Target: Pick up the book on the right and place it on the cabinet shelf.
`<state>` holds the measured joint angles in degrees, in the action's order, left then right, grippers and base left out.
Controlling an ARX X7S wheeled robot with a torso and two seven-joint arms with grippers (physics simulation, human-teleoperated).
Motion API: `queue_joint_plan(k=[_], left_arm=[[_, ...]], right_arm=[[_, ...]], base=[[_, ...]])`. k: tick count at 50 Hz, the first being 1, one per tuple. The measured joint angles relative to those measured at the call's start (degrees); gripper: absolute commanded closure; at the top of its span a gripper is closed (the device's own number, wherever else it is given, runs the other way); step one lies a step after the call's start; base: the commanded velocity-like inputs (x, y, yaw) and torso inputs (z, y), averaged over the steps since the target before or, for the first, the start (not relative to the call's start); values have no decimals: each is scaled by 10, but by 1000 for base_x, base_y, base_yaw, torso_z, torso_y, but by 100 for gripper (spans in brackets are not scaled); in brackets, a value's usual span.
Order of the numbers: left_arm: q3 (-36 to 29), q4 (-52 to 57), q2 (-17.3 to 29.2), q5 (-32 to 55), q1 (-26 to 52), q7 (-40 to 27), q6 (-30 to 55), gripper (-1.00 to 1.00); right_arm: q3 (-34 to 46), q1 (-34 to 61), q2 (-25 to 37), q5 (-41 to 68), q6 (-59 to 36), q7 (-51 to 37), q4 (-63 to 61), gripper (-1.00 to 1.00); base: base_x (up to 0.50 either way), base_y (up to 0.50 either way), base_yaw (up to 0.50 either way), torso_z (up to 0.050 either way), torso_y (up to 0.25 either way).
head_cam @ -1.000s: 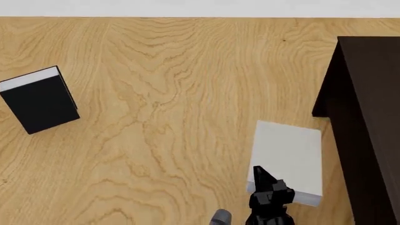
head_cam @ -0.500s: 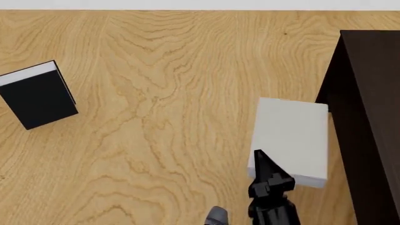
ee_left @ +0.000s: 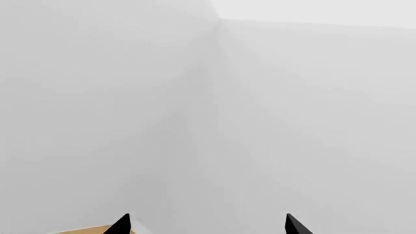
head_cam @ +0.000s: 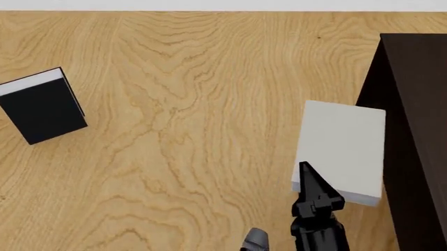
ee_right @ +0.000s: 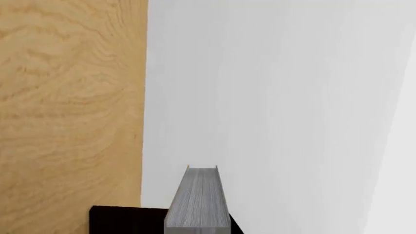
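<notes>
The right tool (head_cam: 312, 180), closed on the near edge of the book (head_cam: 342, 149), has carried it toward 3 o'clock since half a second ago; its far corner now overlaps the cabinet (head_cam: 412, 104) edge. The black book (head_cam: 43, 107) lies unmoved at 9 o'clock, open desk (head_cam: 188, 120) between. The left tool (ee_left: 206, 225) is spread, empty.

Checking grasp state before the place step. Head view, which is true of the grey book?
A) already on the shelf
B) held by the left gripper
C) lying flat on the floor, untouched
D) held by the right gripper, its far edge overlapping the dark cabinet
D: the right gripper is clamped on the near edge of the grey book, whose far side overlaps the dark cabinet.
</notes>
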<state>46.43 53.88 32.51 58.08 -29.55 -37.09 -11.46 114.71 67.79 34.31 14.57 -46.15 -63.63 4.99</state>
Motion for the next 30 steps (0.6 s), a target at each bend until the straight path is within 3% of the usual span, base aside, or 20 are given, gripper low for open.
queue_joint_plan(k=[30], left_arm=[[3, 4, -1, 0, 2, -3, 5, -100]], right_arm=[[-37, -19, 14, 20, 89, 20, 77, 100]], base=[[0, 0, 0, 0, 1]])
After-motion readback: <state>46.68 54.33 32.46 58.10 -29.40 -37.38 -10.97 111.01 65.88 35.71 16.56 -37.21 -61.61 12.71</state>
